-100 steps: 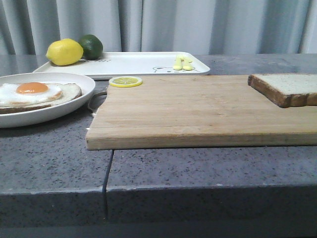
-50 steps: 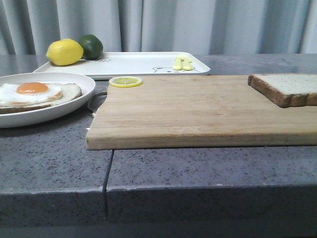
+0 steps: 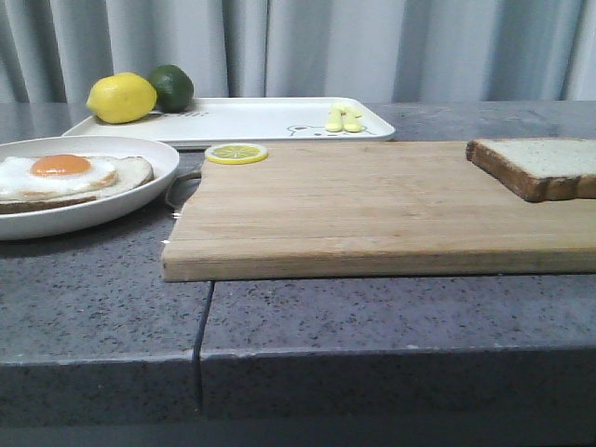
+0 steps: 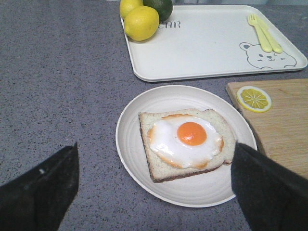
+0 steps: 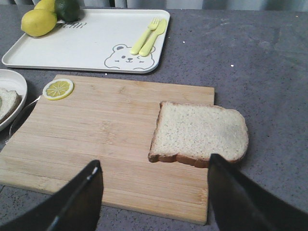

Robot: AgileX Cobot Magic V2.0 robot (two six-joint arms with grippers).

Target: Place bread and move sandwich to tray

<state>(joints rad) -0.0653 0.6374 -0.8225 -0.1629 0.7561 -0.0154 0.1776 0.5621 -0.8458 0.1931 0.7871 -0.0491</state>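
Note:
The bread (image 3: 545, 166) (image 5: 198, 133) lies flat at the right end of the wooden cutting board (image 3: 372, 209) (image 5: 101, 139), partly overhanging its edge. The sandwich (image 3: 65, 177) (image 4: 185, 142) is one slice topped with a fried egg on its round white plate (image 3: 140, 200) (image 4: 132, 159) at the left. The white tray (image 3: 251, 121) (image 4: 202, 48) (image 5: 91, 41) sits behind them. My left gripper (image 4: 155, 185) hangs open above the plate's near rim. My right gripper (image 5: 154, 195) is open above the board, just short of the bread. Neither gripper shows in the front view.
A lemon (image 3: 121, 98) and a lime (image 3: 172, 87) rest on the tray's left end, a yellow fork and knife (image 3: 343, 118) on its right end. A lemon slice (image 3: 236, 153) lies on the board's far left corner. The grey counter has a seam (image 3: 203, 326).

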